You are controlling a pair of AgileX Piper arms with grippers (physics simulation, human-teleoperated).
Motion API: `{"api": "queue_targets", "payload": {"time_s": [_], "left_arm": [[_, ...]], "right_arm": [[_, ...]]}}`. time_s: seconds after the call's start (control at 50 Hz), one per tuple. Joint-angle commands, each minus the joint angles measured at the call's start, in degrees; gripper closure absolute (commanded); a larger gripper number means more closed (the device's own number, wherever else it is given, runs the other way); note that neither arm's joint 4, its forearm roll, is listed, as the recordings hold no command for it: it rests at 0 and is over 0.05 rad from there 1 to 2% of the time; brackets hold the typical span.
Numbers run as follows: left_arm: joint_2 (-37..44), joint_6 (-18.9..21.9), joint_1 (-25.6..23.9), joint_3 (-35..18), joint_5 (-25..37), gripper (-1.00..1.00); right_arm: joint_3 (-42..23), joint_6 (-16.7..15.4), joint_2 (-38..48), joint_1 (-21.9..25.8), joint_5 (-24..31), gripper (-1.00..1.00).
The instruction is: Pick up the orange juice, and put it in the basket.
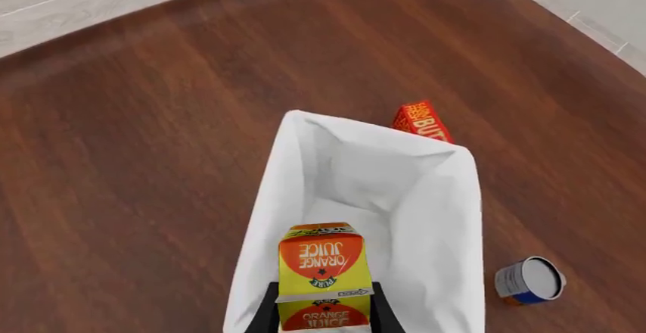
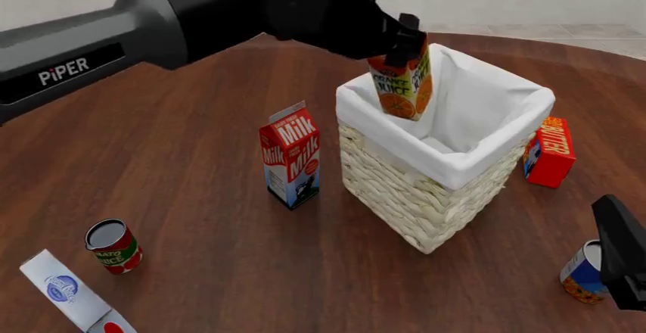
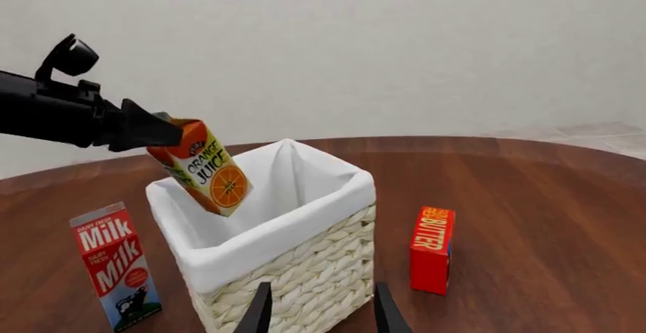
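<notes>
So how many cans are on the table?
2 in view: a red-labelled can at the front left, and a blue-and-orange can at the front right, partly behind the right arm. Others may be hidden.

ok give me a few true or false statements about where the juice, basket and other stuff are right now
1. The left gripper holds the orange juice tilted over the basket. True.
2. The juice rests on the basket floor. False: it hangs at rim height, still gripped.
3. The milk carton stands upright on the table, outside the basket. True.
4. The butter box lies inside the basket. False: it stands beside it.
5. The right gripper holds a can. False: its fingers are open and empty.
</notes>
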Motion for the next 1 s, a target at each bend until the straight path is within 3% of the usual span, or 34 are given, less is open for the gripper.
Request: {"api": "queue_targets", "payload": {"time_s": [0.02, 0.58, 0.9, 0.92, 1.0], "left_arm": [[2.0, 2.1, 0.3, -1.5, -0.8, 1.0], [8.2, 5.1, 0.8, -3.4, -2.7, 1.0], [9.7, 5.5, 0.0, -1.4, -3.8, 1.0], [9.8, 5.5, -0.2, -1.5, -3.7, -1.0], [10.1, 5.3, -0.4, -2.1, -3.1, -1.0]], "right_arm": [[0.0, 0.2, 0.0, 0.0, 0.0, -1.0], [-0.2, 0.8, 0.0, 0.1, 0.1, -1.0], [-0.2, 0.9, 0.0, 0.1, 0.0, -1.0], [-0.1, 0.8, 0.0, 0.1, -0.1, -1.0], [-0.1, 0.9, 0.0, 0.1, -0.1, -1.0]]}}
